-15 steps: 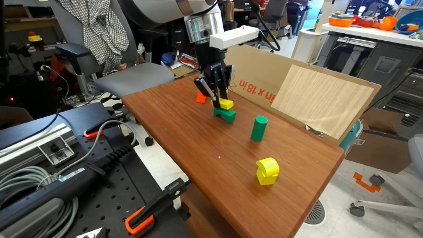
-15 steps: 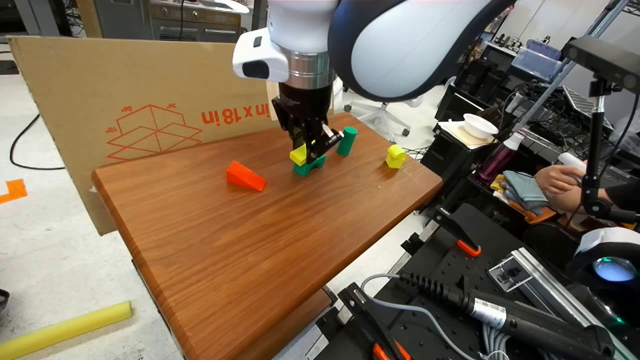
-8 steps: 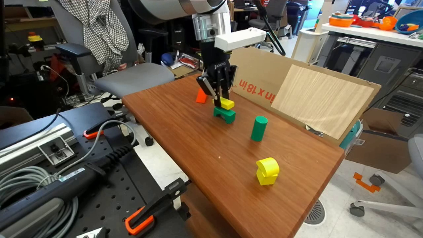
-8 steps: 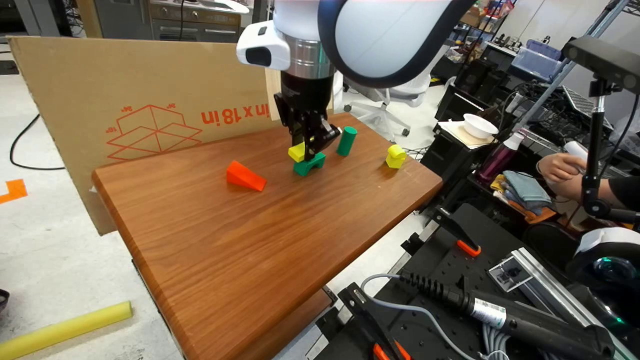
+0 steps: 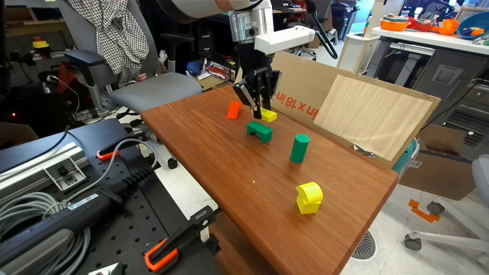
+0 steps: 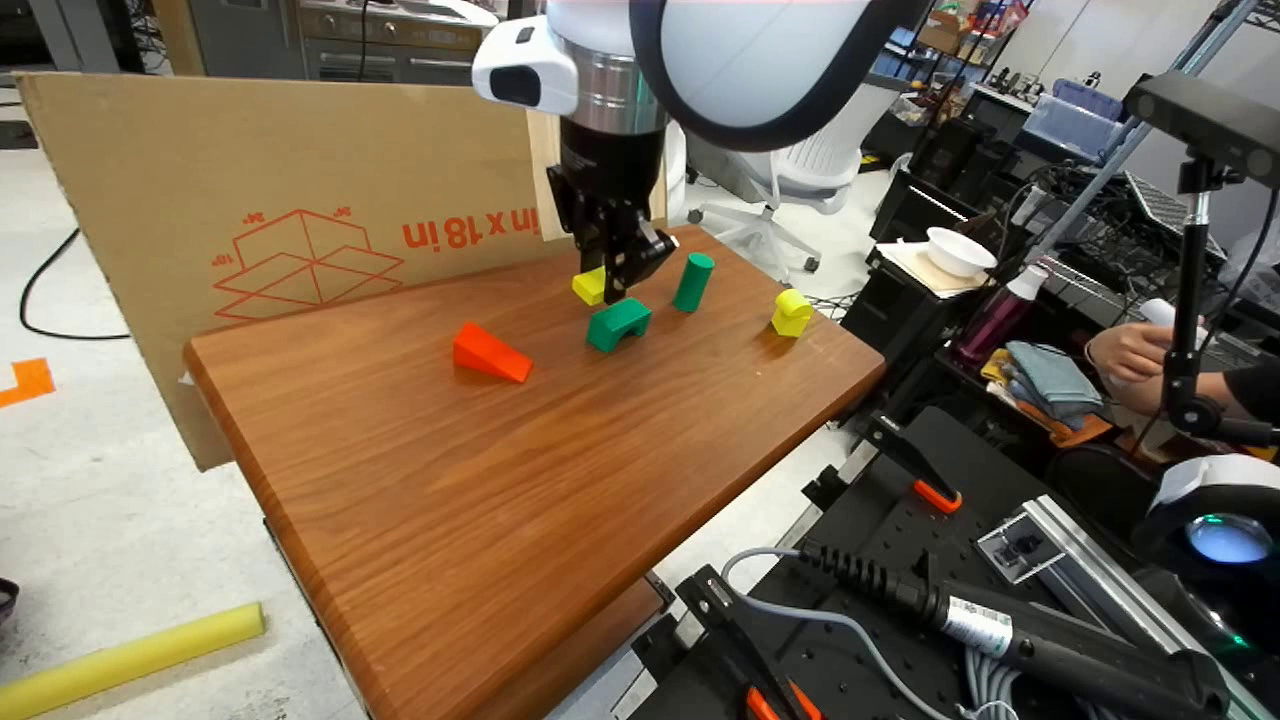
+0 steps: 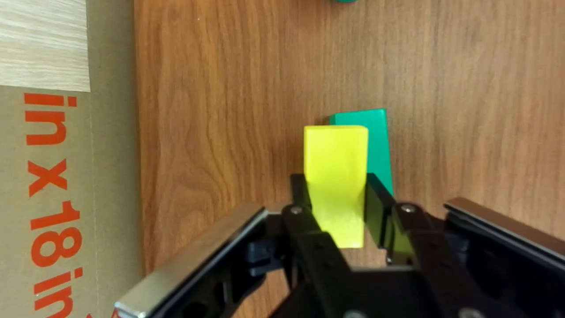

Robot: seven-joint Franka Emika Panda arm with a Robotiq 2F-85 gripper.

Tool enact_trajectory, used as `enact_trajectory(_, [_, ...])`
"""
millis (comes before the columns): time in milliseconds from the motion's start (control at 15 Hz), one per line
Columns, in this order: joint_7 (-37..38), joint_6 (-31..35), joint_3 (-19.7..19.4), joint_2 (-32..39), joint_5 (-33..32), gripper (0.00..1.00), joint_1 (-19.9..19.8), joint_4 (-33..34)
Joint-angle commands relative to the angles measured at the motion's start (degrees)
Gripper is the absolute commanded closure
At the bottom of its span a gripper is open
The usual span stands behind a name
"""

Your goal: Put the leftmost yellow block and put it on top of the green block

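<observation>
The leftmost yellow block [image 5: 269, 115] is a plain oblong, held in my gripper [image 5: 262, 109]. In the wrist view it [image 7: 336, 159] sits between both fingers of the gripper [image 7: 337, 190], which touch its sides. The green block [image 5: 259, 130] is low and arch-shaped and stands on the table. The yellow block is held up, apart from it, and shifted toward the cardboard. In an exterior view the yellow block [image 6: 589, 286] shows behind the green block [image 6: 618, 324], partly hidden by the fingers. In the wrist view the yellow block covers part of the green block [image 7: 379, 145].
An upright green cylinder [image 5: 299, 149] stands beyond the green block. A chunkier yellow piece with a rounded top [image 5: 310, 197] is near the table's far end. An orange wedge [image 6: 490, 352] lies on the other side. A cardboard sheet [image 6: 300, 200] stands along one table edge.
My gripper has risen and moved toward the cardboard with the yellow block in it. The yellow block was close over the green block; now a gap shows between them. The green block has stayed.
</observation>
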Motion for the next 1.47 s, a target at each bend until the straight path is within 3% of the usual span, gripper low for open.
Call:
enact_trajectory(0, [-3.1,0.6,0.3,-0.4,2.9,0.92,-0.9,-0.8])
enact_trajectory(1133, [-5.0,-1.0,0.0,-1.0,10.6,0.92,-2.3,-2.4])
enact_trajectory(1200, [-4.6,-1.0,-0.2,-1.0,10.5,0.87,-2.2,-2.3])
enact_trajectory(1267, [-4.1,-1.2,-0.2,-1.0,10.8,0.42,-2.1,-2.3])
enact_trajectory(1400, [-4.4,-1.3,-0.2,-1.0,11.1,0.34,-2.2,-2.1])
